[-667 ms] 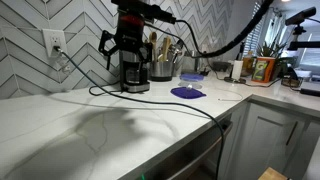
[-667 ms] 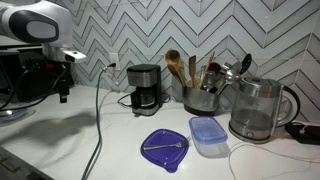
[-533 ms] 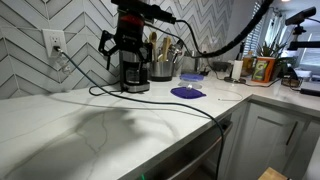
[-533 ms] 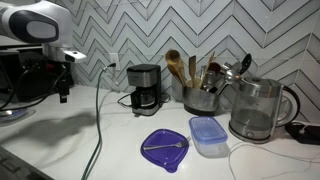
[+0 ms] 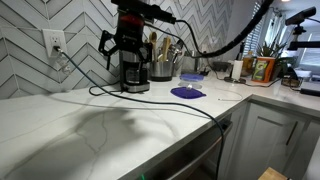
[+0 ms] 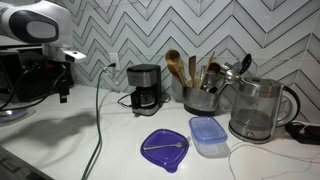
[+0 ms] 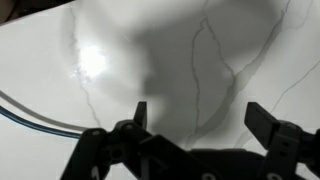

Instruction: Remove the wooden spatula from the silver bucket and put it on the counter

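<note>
The silver bucket (image 6: 200,101) stands by the tiled back wall, right of the coffee maker, and holds several utensils. It also shows in an exterior view (image 5: 162,71). A flat light-brown wooden spatula (image 6: 192,67) stands upright in it among round-headed wooden spoons. My gripper (image 6: 60,94) hangs open and empty over the white marble-look counter (image 6: 60,135), well left of the coffee maker and away from the bucket. In an exterior view the gripper (image 5: 122,57) overlaps the coffee maker. The wrist view shows both fingers (image 7: 199,115) spread over bare veined counter (image 7: 120,40).
A black-and-silver coffee maker (image 6: 145,88) stands between my gripper and the bucket. A glass kettle (image 6: 255,108), a blue lidded container (image 6: 207,135) and a purple dish with a spoon (image 6: 165,147) sit on the right. A black cable (image 6: 98,125) trails across the counter.
</note>
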`<state>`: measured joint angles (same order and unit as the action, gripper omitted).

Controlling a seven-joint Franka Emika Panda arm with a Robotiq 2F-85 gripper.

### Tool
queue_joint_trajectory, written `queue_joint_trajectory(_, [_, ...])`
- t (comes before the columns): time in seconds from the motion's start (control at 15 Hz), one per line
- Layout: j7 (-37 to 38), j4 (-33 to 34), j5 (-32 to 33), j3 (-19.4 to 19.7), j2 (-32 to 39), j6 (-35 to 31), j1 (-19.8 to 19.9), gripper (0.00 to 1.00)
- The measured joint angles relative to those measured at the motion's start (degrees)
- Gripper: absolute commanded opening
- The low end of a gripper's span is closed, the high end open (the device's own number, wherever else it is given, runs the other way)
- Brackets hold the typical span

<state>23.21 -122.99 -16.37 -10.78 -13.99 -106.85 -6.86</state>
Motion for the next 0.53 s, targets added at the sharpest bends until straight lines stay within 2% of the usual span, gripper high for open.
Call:
queue_joint_trajectory(0.33, [-0.05, 0.16, 0.48, 0.33, -0.01, -0.47, 0.29, 1.00])
queue_joint_trajectory(0.53, [-0.05, 2.06, 3.50, 2.00, -0.10, -2.63, 2.13, 1.00])
